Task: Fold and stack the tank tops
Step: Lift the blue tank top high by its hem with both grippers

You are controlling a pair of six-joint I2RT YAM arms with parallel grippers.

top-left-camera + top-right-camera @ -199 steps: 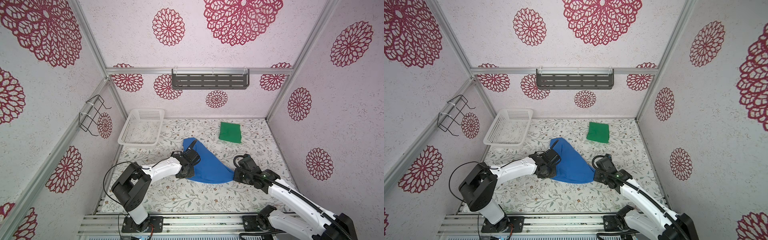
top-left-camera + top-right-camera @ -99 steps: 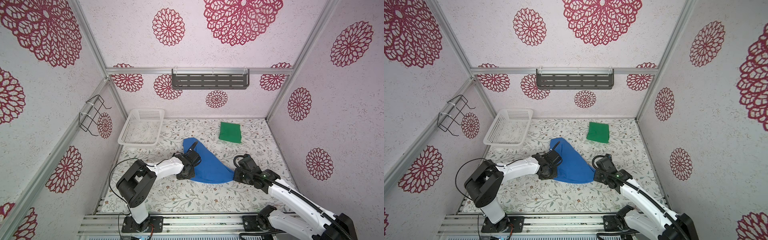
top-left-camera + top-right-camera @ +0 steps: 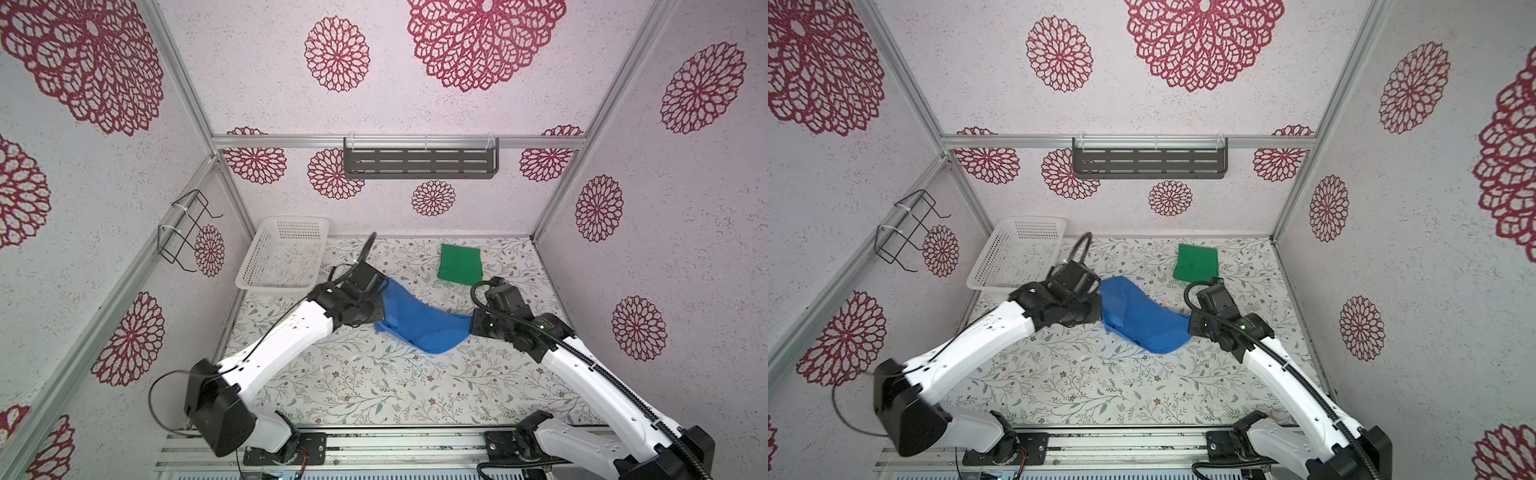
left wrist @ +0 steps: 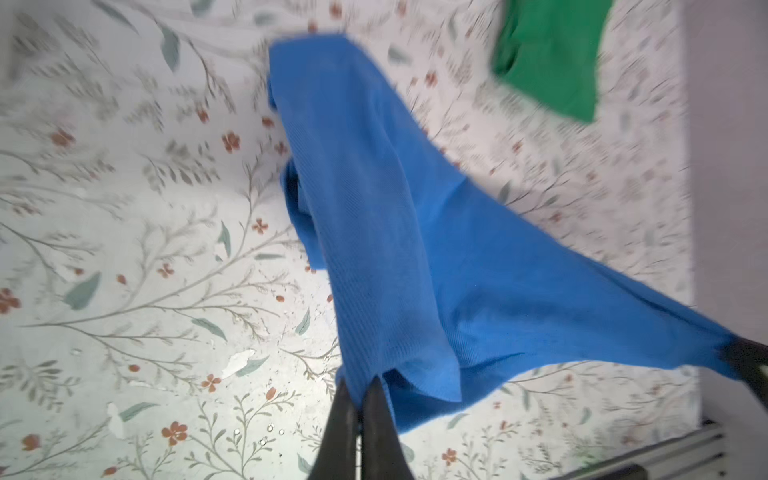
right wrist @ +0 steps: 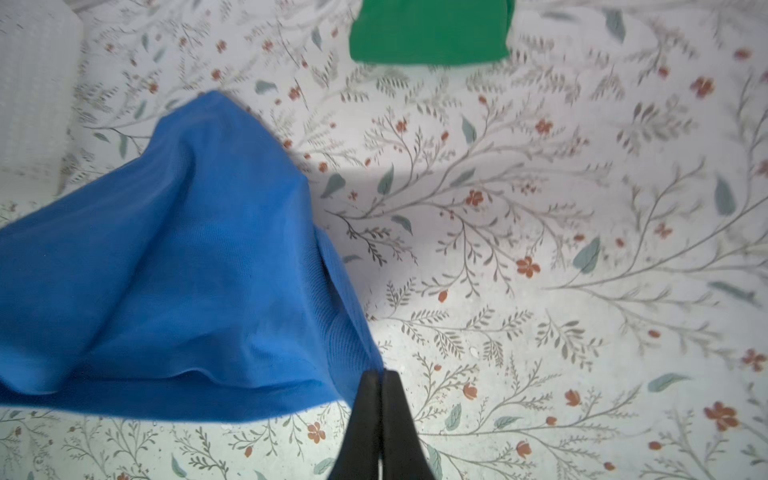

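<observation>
- Your left gripper (image 4: 360, 384) has just pressed its jaws together on an edge of the blue tank top (image 3: 415, 320). A second ago they stood apart at the cloth's 9 o'clock side.
- Your right gripper (image 5: 380, 376) has not changed: its jaws pinch the opposite corner, at the cloth's 3 o'clock side.
- Since then the left arm has risen. The blue top now sags as a span between the two pinches, above the floral table (image 3: 353, 386), with its far end trailing toward 11 o'clock.
- My judgement is that you have both ends in hand and can carry one half over the other. The fold itself is not yet made.
- The green tank top (image 3: 460, 264) lies folded in a flat square at 1 o'clock on the table, well apart from the blue one. It looks ready to be the base of the stack.
- The white basket (image 3: 274, 286) at 10 o'clock holds nothing; the table pattern shows through its mesh.
- The grey wall shelf (image 3: 419, 163) at 12 o'clock and the wire rack (image 3: 183, 232) on the left wall look bare too.
</observation>
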